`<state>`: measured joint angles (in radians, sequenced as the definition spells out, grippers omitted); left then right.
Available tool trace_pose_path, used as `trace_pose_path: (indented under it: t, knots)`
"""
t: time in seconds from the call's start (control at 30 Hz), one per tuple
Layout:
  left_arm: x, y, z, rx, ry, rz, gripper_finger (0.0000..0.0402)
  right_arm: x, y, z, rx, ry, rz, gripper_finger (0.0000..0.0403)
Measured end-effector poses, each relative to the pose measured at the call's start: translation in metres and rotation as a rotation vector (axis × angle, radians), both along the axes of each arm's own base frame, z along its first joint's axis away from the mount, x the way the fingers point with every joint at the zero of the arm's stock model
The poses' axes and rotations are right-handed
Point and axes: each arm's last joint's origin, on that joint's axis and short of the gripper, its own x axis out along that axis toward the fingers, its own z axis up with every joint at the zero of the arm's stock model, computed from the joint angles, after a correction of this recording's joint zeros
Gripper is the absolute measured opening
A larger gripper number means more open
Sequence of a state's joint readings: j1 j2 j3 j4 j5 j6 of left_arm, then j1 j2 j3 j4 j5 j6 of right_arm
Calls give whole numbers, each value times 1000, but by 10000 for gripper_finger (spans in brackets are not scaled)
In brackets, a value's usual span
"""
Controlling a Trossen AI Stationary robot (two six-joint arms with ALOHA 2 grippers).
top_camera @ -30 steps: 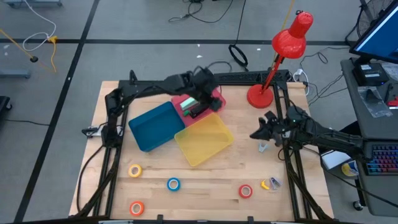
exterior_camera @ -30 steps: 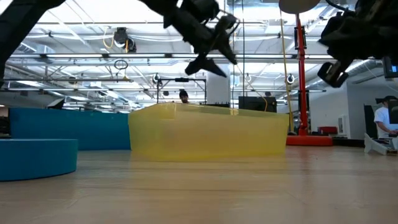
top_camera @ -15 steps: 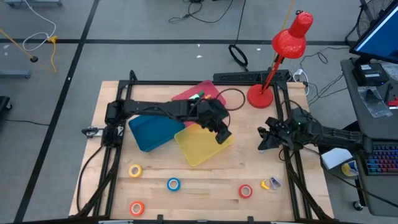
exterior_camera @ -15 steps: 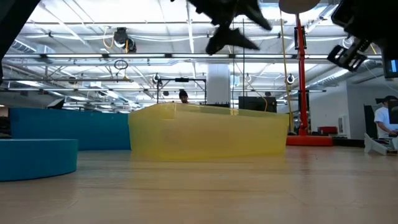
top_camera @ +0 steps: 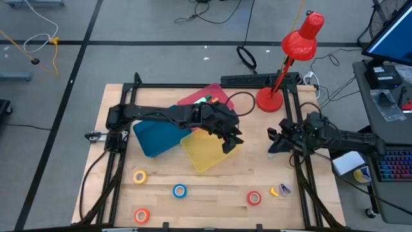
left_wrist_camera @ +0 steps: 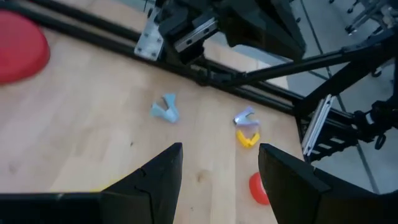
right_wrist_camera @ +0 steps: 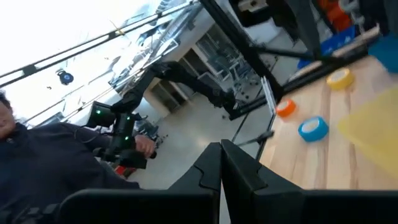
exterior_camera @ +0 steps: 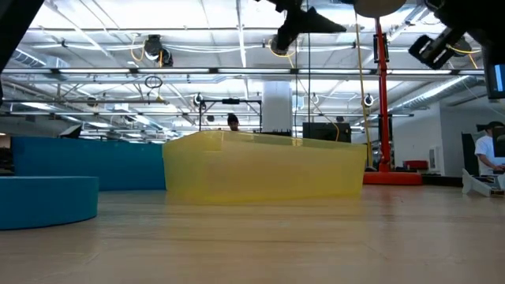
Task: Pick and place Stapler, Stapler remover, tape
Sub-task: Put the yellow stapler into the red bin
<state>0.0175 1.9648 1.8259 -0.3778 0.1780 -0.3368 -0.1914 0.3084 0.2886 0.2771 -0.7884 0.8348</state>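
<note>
1. The left gripper [top_camera: 232, 140] hangs above the right end of the yellow bin [top_camera: 207, 154], its fingers [left_wrist_camera: 155, 180] spread apart with nothing between them. The right gripper [top_camera: 273, 143] waits by the right edge of the table [top_camera: 244, 180], fingers pressed together and empty.
2. Past the left fingers, a pale blue staple remover [left_wrist_camera: 165, 109] lies on bare wood, with a yellow-and-lilac remover [left_wrist_camera: 246, 127] just beyond it and the red roll [left_wrist_camera: 257, 188] near that.
3. Risk, as I judge it: the blue remover is small and flat. A descent slightly off centre would push it across the wood rather than clamp it.
4. Risk: it lies close to the right arm. A reach to the right could bring the two arms into contact.
5. The tape rolls stay on the near strip of the table: yellow [top_camera: 140, 176], blue [top_camera: 179, 191], orange [top_camera: 141, 215], red [top_camera: 254, 198]. The orange and red ones are well apart from the bins, so a long carry could let a thin ring slip.
6. The blue bin [top_camera: 154, 132] touches the yellow one, so a careless drop could land in the wrong bin.
7. The red bin [top_camera: 209, 95] lies just behind the arm, part hidden. I see no stapler for certain.
</note>
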Motion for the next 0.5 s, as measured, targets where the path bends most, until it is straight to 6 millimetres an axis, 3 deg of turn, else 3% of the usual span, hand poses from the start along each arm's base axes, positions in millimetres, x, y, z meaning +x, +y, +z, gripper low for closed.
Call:
trace_pose_path:
  t: [0.2, 0.5]
  knots:
    - [-6, 7, 6, 59, -3, -26, 209, -1, -1, 23, -88, -18, -79, 0]
    - [-18, 11, 19, 114, -9, -79, 209, 4, -4, 46, -233, 134, -188, 0]
